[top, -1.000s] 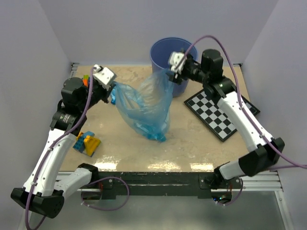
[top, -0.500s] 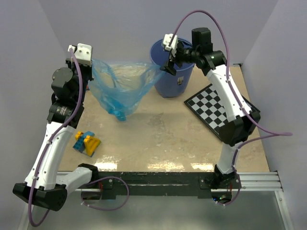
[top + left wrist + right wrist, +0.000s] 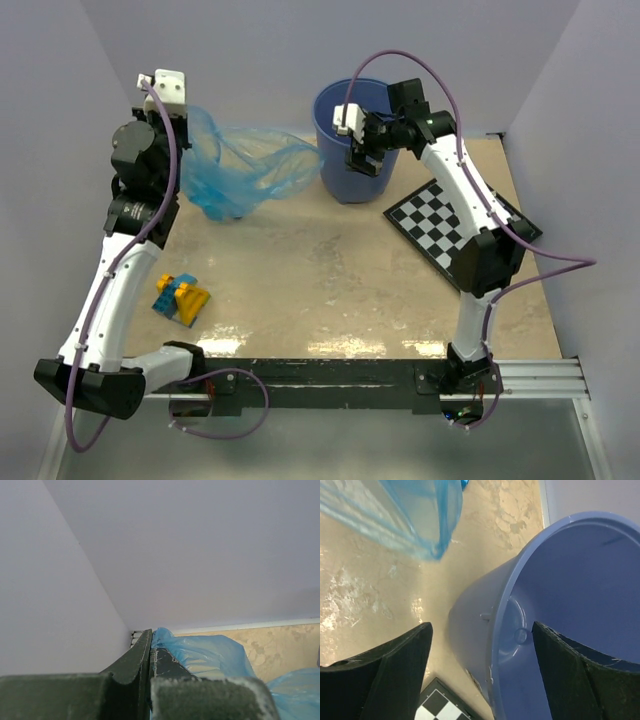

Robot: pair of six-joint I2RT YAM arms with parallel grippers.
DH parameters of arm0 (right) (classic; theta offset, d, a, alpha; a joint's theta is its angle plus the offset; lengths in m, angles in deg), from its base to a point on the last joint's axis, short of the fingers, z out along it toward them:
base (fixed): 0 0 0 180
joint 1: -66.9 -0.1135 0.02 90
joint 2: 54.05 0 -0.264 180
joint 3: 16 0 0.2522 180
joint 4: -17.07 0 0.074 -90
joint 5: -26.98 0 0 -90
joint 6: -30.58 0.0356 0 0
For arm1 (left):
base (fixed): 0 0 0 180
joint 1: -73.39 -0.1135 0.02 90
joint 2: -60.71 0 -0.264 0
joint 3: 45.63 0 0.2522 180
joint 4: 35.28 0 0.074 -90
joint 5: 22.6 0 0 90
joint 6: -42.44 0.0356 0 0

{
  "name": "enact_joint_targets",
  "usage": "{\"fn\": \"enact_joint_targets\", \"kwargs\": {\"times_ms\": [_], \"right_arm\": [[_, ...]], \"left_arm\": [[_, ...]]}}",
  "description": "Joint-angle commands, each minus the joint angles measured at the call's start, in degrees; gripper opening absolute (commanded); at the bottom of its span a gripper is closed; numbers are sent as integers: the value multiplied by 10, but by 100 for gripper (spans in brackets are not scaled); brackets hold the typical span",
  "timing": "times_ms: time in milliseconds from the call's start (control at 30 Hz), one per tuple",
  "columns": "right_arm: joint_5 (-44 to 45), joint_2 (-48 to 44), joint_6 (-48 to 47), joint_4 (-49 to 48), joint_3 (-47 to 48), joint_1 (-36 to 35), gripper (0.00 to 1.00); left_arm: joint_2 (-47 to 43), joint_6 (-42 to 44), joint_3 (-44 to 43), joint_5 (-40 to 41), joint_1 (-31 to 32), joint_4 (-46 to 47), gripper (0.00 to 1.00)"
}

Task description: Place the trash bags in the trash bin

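Overhead, from the fixed camera: the left claw point(image 3: 180, 108) is raised at the far left, closed on one edge of the trash bag point(image 3: 245, 165). The crinkled blue film hangs from it and spreads rightward, its far tip just beside the trash bin point(image 3: 332, 170). The bin stands at the far edge of the bench point(image 3: 320, 280). The right claw point(image 3: 362, 160) is over the bin's near wall, its jaws apart and holding nothing, well clear of the bag. A chessboard point(image 3: 450, 230) lies to the right of the bin and toy blocks point(image 3: 180, 298) sit near left. The right claw covers part of the bin's wall, and no writing can be read there.

Left wrist view: the left claw point(image 3: 150, 640) shows both fingers pressed together, with blue film of the trash bag point(image 3: 210, 652) emerging at their tips and bunching to the right. Only a strip of bench point(image 3: 285, 645) is seen; the rest is wall.

Right wrist view: the right claw point(image 3: 481, 627) stands wide open, its dark fingers framing the rim of the trash bin point(image 3: 475, 610). Nothing is gripped. A corner of the trash bag point(image 3: 410, 515) hangs at upper left, apart from the bin, and is cut off by the frame. A corner of the chessboard point(image 3: 440, 705) shows at the bottom edge. A pale mark low on the bin's outer wall is too small to read.
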Motion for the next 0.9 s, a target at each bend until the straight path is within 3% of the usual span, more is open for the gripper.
{"fn": "enact_joint_targets", "kwargs": {"times_ms": [0,67,167,267,333,533,700,867], "right_arm": [[37,-3,-15,-16,11,2,78],[48,3,-8,-22,16,1,67],[46,4,-18,-18,17,1,41],[23,-6,-57,2,12,-4,19],[8,-17,-75,13,5,-12,13],[-19,-87,-98,2,-49,-72,9],[-10,-151,-101,-23,-134,-136,7],[-21,-179,-55,-37,-137,-153,6]], "left_arm": [[4,-10,-42,-14,-3,33,0],[7,-15,-51,-21,-3,36,0],[26,-12,-92,-20,-4,40,0],[62,-14,-176,-22,-5,69,0],[96,-35,-252,-33,-5,64,0],[193,-168,-467,-83,-5,50,0],[230,-308,-518,-174,-6,96,0],[254,-399,-549,-267,6,109,0]]}}
